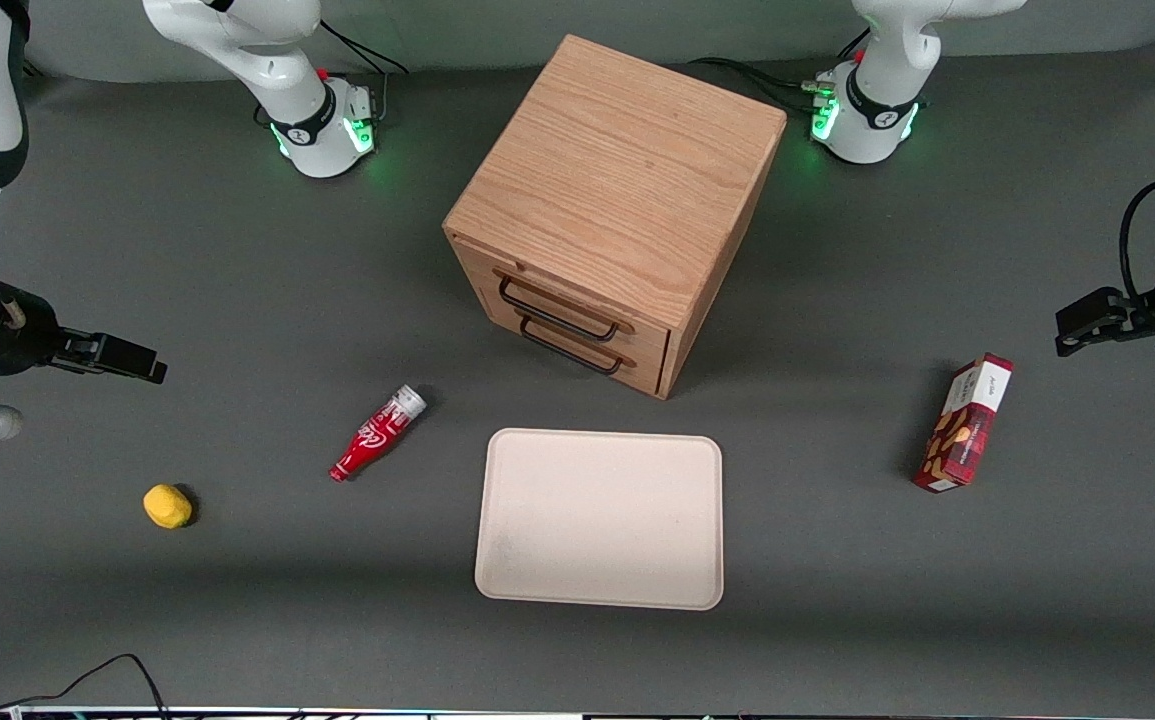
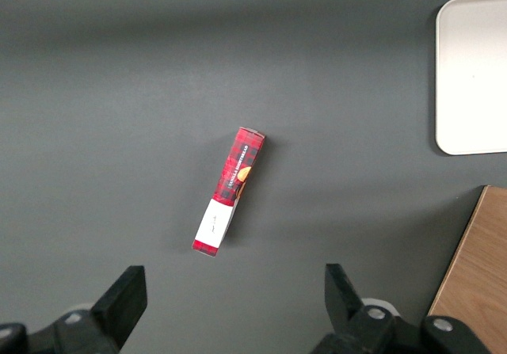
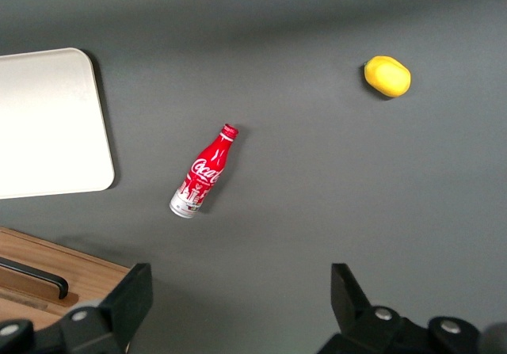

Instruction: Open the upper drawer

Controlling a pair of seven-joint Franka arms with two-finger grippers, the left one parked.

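The wooden cabinet (image 1: 617, 180) stands at mid-table, its front turned toward the working arm's end and the front camera. The upper drawer (image 1: 537, 287) sits pushed in, with its thin black handle (image 1: 557, 312) above the lower drawer's handle (image 1: 572, 352). My right gripper (image 1: 152, 368) hovers over the table toward the working arm's end, well apart from the cabinet, open and empty. In the right wrist view the gripper (image 3: 242, 287) is open over bare mat, and a corner of the cabinet front (image 3: 79, 279) with a black handle (image 3: 32, 277) shows.
A red cola bottle (image 1: 377, 433) lies between gripper and cabinet. A yellow lemon-like object (image 1: 168, 506) lies nearer the front camera than the gripper. A cream tray (image 1: 600, 590) lies in front of the cabinet. A red snack box (image 1: 965, 422) lies toward the parked arm's end.
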